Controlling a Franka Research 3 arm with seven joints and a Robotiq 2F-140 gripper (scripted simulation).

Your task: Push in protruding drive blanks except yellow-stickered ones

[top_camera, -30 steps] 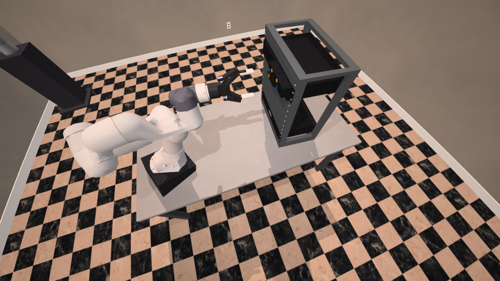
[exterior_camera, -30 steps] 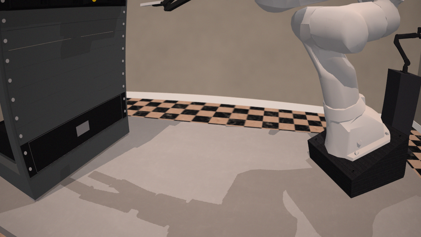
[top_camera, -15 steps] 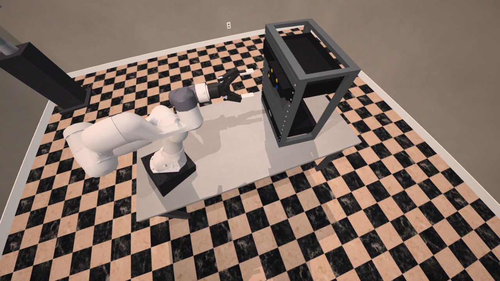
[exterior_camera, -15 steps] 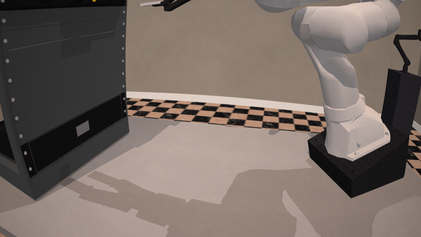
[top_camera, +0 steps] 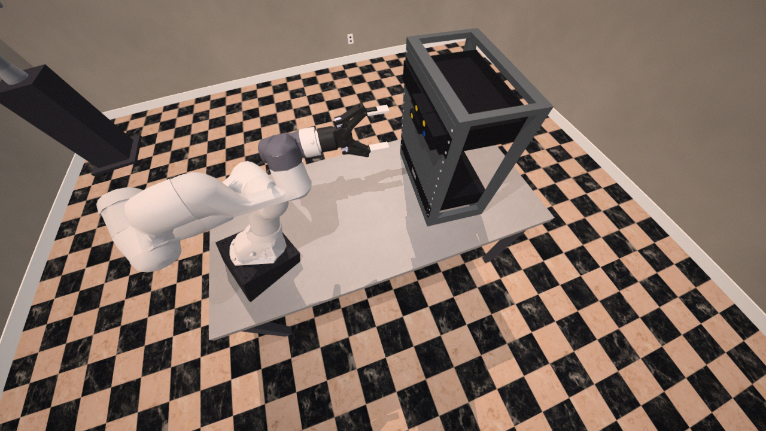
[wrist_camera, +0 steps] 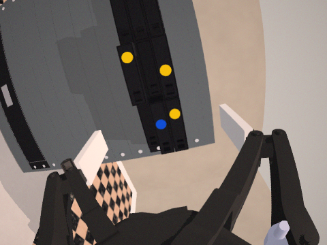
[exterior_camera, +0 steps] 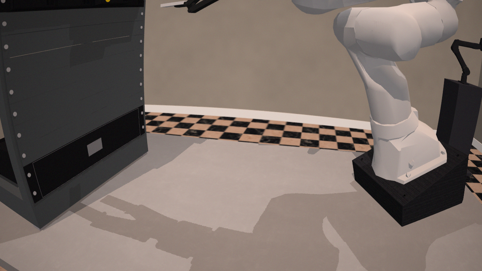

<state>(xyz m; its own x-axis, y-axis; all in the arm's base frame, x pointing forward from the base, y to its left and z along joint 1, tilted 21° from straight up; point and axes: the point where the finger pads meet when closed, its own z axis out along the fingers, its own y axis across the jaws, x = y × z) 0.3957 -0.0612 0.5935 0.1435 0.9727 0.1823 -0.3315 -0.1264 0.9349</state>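
A: Pincer (top_camera: pixel 373 127) state?

B: Spread to full width, nothing between the fingers. In the wrist view both pale fingertip pads (wrist_camera: pixel 92 150) stand well apart, with the front of the rack showing between them.

A: Where is the rack (top_camera: pixel 478 112) relative to the pincer?

B: Directly ahead of it, near but not touching. There is a visible gap between the fingertips and the rack's front face in the top view. The rack stands upright on the grey surface (top_camera: pixel 364 240).

A: And the drive blanks?

B: A band of black blanks (wrist_camera: pixel 136 77) runs along the upper part of the front panel, ahead of the pincer. Three carry yellow stickers (wrist_camera: pixel 127 57), one a blue sticker (wrist_camera: pixel 161 124). The blue one lies closest to the line between the fingertips, just beside a yellow one (wrist_camera: pixel 174 113). The blank with the first yellow sticker appears to stand proud of its neighbours; for the others I cannot tell the depth.

A: Arm posture?

B: The arm (top_camera: pixel 182 206) is folded high above the surface behind the pincer, with the wrist reaching forward level toward the rack. Its base sits on a black block (top_camera: pixel 267 278) on the surface, well behind the pincer.
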